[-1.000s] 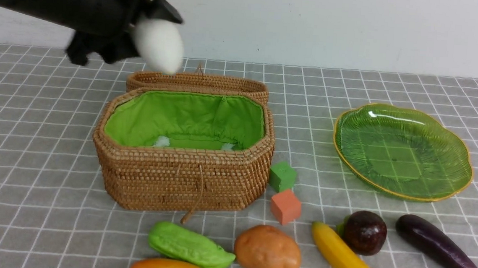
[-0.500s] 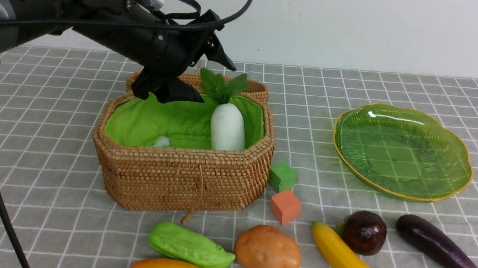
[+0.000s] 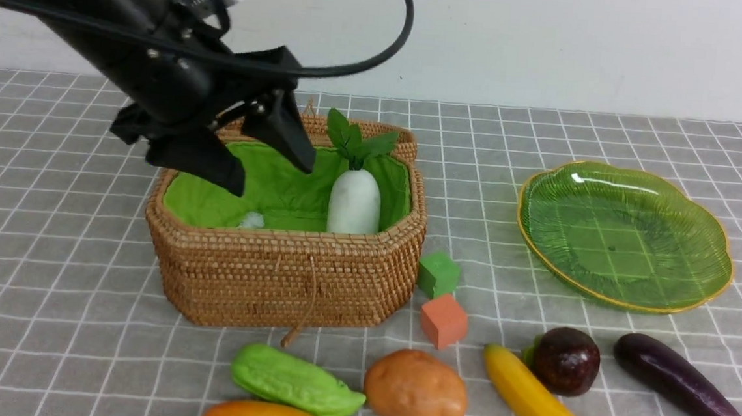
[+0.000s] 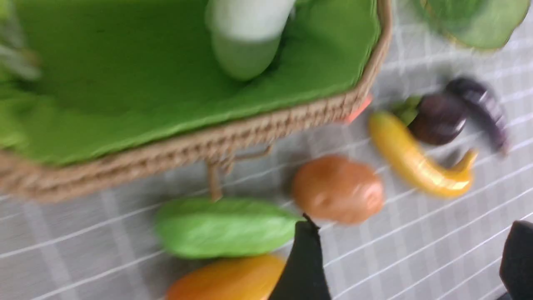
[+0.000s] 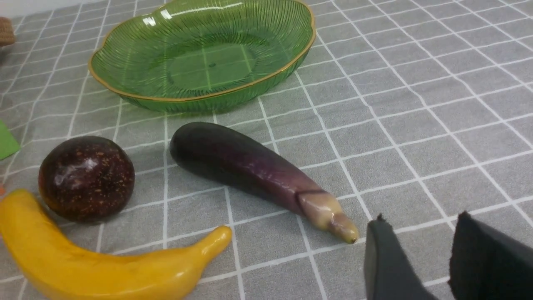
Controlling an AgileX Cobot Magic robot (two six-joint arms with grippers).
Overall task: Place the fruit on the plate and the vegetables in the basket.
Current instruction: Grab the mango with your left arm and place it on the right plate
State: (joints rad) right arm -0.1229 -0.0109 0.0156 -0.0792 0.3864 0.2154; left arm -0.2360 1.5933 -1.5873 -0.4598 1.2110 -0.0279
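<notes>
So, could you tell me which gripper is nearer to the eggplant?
Right. The right gripper is close beside the eggplant; the left gripper hovers above the basket.

Grey checked tablecloth [image 3: 611, 133] (basket [image 3: 274, 279], plate [image 3: 623, 245])

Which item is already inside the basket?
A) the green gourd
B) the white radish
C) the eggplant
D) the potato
B: the white radish stands upright inside the basket, with its leaves pointing up.

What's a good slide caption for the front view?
Open left gripper over the wicker basket, white radish upright inside; green plate empty.
</notes>
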